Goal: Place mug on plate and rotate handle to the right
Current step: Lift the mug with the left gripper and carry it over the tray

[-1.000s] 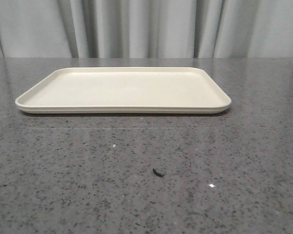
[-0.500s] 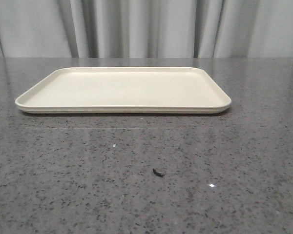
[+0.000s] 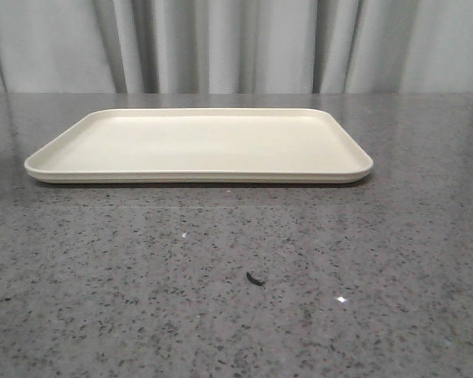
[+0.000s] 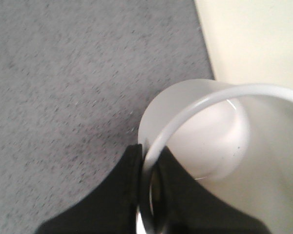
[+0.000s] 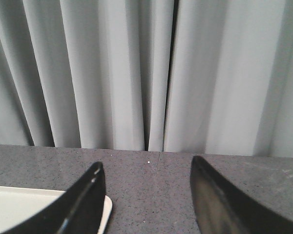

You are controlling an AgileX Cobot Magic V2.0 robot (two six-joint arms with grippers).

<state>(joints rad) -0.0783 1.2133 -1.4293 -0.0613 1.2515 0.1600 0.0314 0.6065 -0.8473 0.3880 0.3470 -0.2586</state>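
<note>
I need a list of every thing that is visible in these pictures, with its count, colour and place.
plate: one, cream, on the table, far middle, nothing on it.
mug: one, white, held by its rim above the table beside the plate's edge; seen only in the left wrist view.
table: one, grey speckled stone.
dark speck: one, black, on the table nearer than the plate.
curtain: grey, behind the table.
left gripper: black, jaws shut on the mug's rim.
right gripper: black, jaws open, holding nothing.
</note>
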